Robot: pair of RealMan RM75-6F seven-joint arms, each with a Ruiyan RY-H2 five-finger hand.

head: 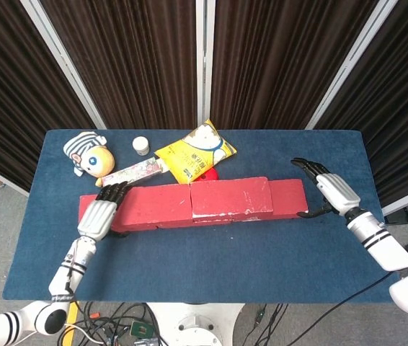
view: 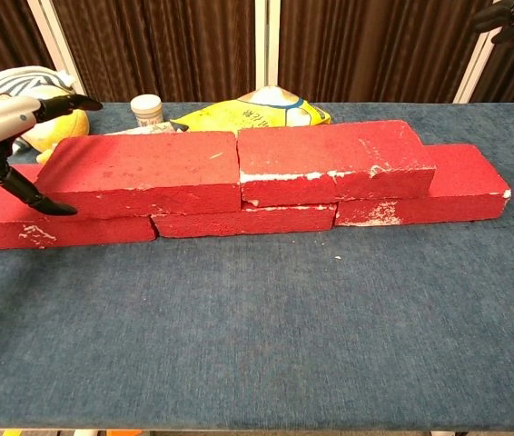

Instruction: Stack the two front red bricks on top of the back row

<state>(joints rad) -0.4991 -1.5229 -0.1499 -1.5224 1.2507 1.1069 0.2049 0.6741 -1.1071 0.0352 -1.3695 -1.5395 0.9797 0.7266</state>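
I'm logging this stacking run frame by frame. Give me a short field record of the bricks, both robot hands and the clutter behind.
top bricks: two red bricks end to end on the back row
back row: three red bricks on the blue table
left robot hand: at the left end of the left top brick, fingers spread over its end
right robot hand: open, beside the row's right end, holding nothing
behind: plush toy, small white jar, yellow snack bag
stacking: appears done

We see two chipped red bricks (view: 239, 168) lying end to end atop the back row (view: 239, 213).
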